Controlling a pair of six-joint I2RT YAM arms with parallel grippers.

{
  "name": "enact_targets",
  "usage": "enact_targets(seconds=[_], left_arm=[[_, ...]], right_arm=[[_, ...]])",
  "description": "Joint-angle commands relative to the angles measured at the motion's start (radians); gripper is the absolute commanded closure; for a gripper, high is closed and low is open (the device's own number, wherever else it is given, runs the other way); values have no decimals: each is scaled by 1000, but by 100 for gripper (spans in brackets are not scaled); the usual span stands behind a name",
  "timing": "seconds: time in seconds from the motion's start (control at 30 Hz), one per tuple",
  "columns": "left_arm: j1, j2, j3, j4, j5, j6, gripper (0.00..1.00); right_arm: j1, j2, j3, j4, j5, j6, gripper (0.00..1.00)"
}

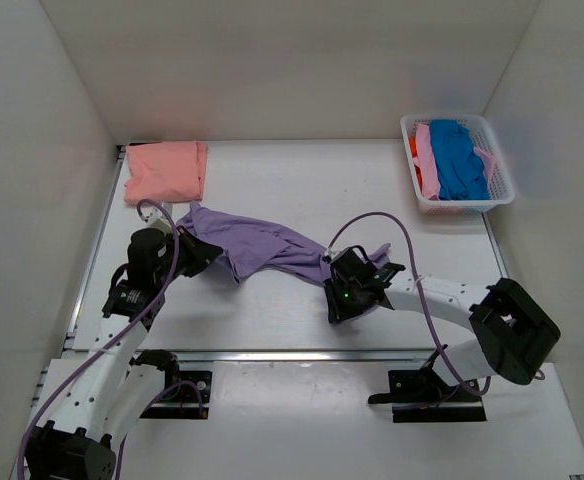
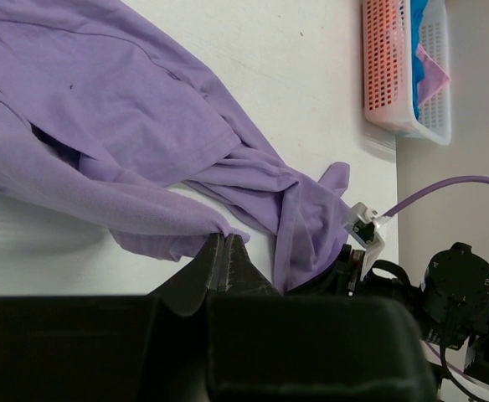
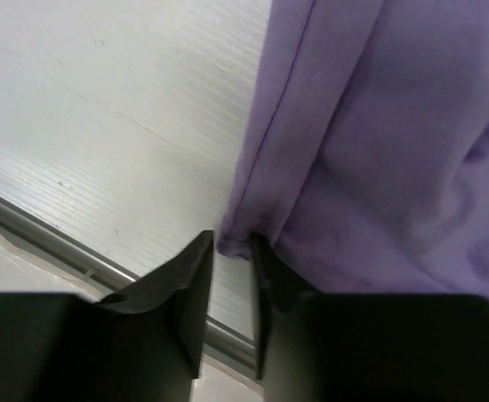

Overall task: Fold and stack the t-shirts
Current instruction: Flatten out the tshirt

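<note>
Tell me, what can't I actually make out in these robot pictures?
- Top view: lower shirts inside the white plastic lattice basket, buried under the blue t-shirt and pink t-shirt.
- Right wrist view: whether the right end effector is clamping the hem of the lavender-purple cloth t-shirt; frame edges cut off most of it.
- Left wrist view: the table nearest the camera, behind the black body of the left end effector.

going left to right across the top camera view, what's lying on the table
folded salmon-pink t-shirt → spread-out lavender-purple t-shirt → white plastic lattice basket with blue, pink and orange cloth in it
</note>
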Motion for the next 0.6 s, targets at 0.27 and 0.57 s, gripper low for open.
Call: enact_targets(seconds=[0.27, 0.57], left_arm=[[18, 8, 32, -2, 18, 20, 100], [124, 159, 441, -84, -21, 105, 100]], right_arm=[[29, -27, 90, -137, 93, -32, 99], [-256, -354, 384, -284, 130, -174, 100]])
